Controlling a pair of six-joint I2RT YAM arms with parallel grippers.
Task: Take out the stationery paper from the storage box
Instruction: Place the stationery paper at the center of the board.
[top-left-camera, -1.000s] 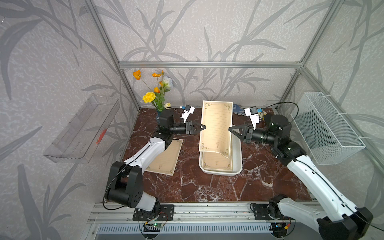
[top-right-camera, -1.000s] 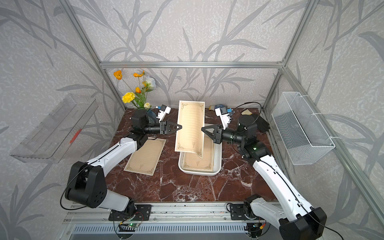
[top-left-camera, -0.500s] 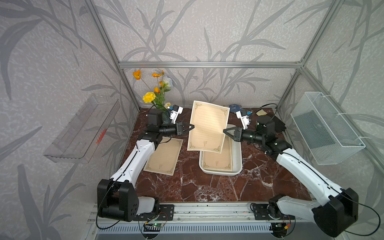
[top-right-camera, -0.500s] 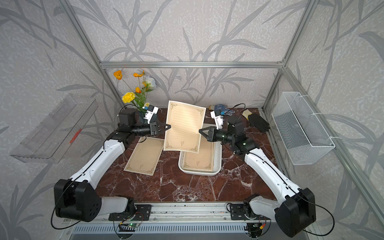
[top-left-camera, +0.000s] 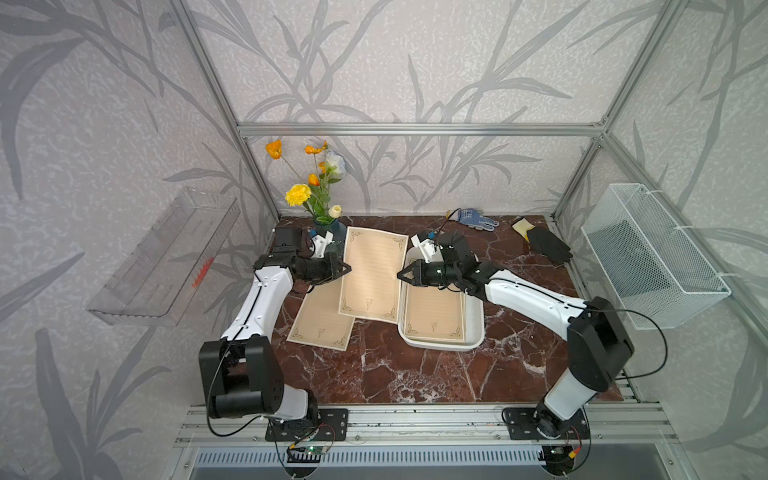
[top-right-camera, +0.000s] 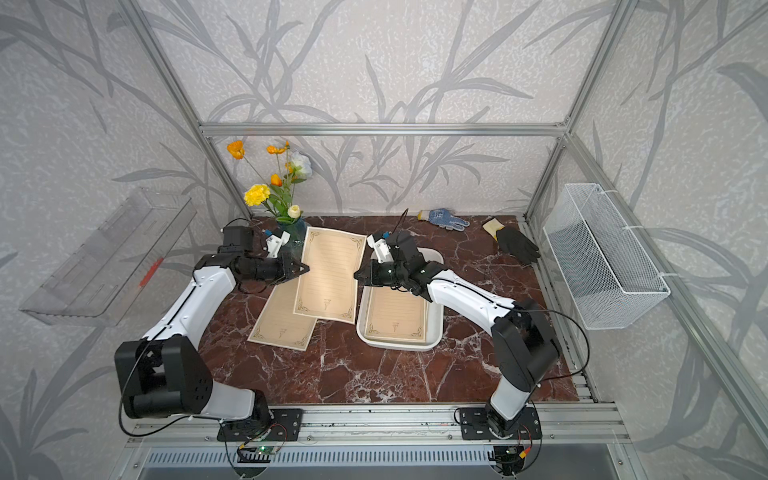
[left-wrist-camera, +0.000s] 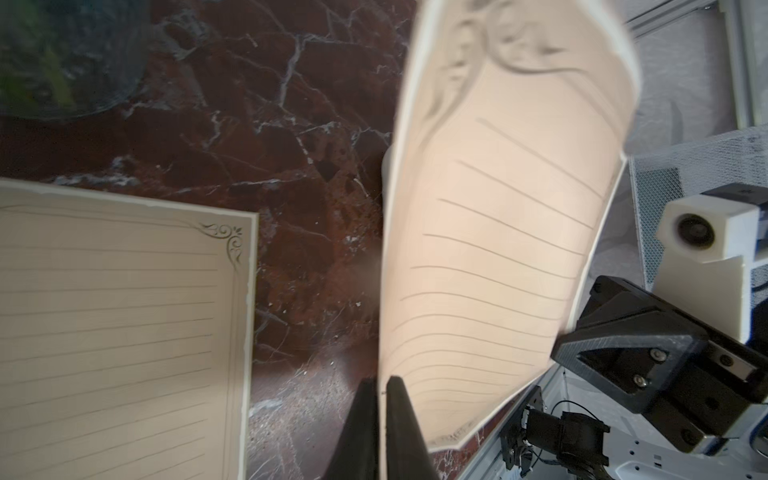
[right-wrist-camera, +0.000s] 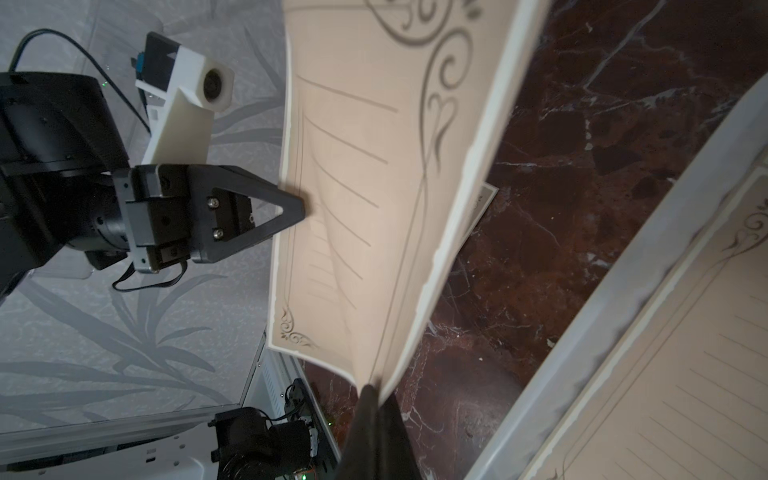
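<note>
**A:** Both arms have swung left with the stationery sheet (top-left-camera: 372, 276). A second ago it hung straight over the storage box (top-left-camera: 440, 345). Now it is clear of the box, above the counter (top-left-camera: 415, 374) and just beside the box's left rim.

**B:** Who has hold of it?

**A:** Both. The left fingers (top-left-camera: 344, 271) pinch its left long edge and the right fingers (top-left-camera: 404, 275) pinch the opposite edge. In the left wrist view there is only a thin slit between the black tips, with the paper's edge (left-wrist-camera: 490, 249) running into it. In the right wrist view the right pair is pressed together on the sheet (right-wrist-camera: 365, 208).

**B:** Is it flat?

**A:** No, it bows between the two grips in both wrist views.

**B:** And the other paper?

**A:** One sheet on the counter (top-left-camera: 320, 324) lies flat near the left arm. In both top views the held sheet covers that one's far right corner (top-right-camera: 328, 274). I cannot tell whether the two touch. Another sheet in the box (top-left-camera: 434, 311) lies flat inside it, partly under the right arm.

**B:** Where is the box itself?

**A:** It sits flat on the counter (top-right-camera: 395, 345), right of the held paper.
</note>
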